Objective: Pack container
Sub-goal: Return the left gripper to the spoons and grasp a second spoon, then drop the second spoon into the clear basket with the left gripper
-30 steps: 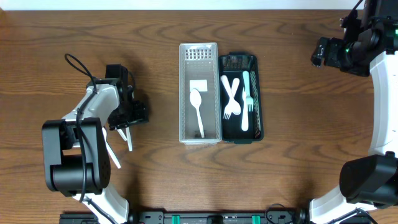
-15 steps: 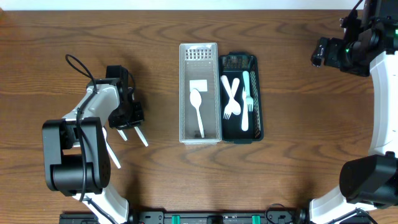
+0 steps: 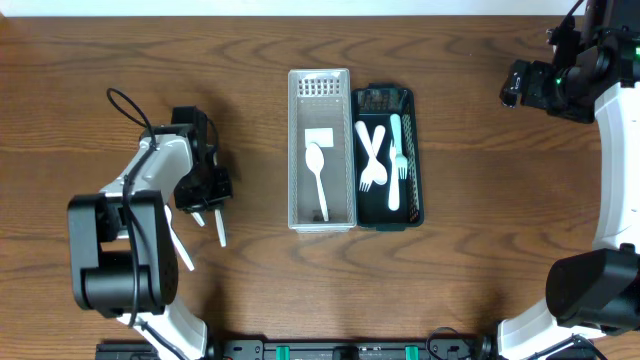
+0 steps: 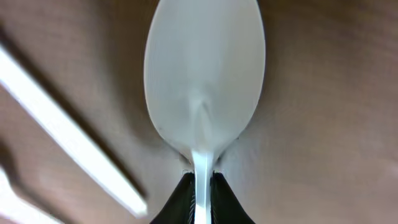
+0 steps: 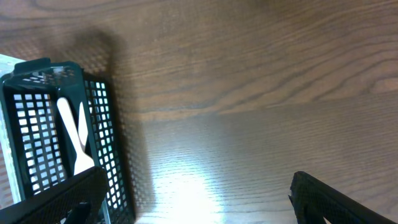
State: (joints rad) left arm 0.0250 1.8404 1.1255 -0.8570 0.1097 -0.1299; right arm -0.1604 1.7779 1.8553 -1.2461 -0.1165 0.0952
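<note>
Left claw (image 4: 200,194) is clamped on a spoon (image 4: 202,81) at its neck, with the handle cut off below. A blurred white utensil (image 4: 68,134) lies beside it, at the desk's (image 3: 450,290) left, well apart from the tray (image 3: 292,150). Right claw (image 5: 199,208) hangs raised, fingers wide apart, near the basket (image 5: 109,124).

A brown wooden table (image 3: 480,150) is seen. A white slotted basket (image 3: 293,150) and a black mesh basket (image 3: 419,160) are set on it side by side, touching; a loose white utensil (image 3: 183,252) is laid well to their left.
</note>
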